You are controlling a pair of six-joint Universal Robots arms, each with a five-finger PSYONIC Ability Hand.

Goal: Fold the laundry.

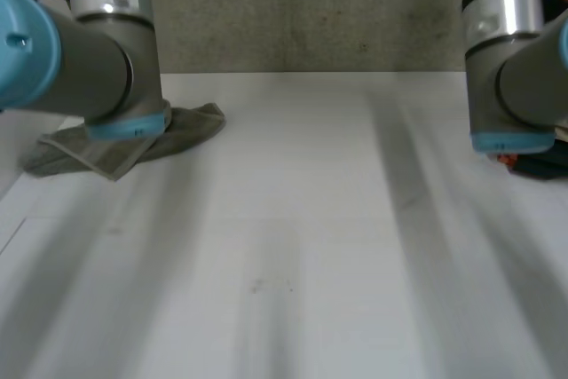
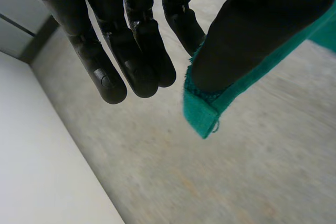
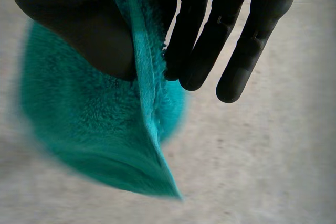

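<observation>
Pinching left hand point(image 2: 137, 61): thumb presses a hemmed corner of the green towel point(image 2: 202, 111) against a finger.
Right hand point(image 3: 210, 40): thumb and fingers nip the towel's edge; the rest hangs in the air below.
Grey cloth point(image 1: 133, 148): crumpled at the table's point(image 1: 293, 219) far left corner, under the left arm.

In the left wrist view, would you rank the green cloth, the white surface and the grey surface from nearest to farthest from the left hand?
1. green cloth, pinched by the left hand at its thumb.
2-3. white surface and grey surface, both far beyond the fingertips: too close to call.
</observation>
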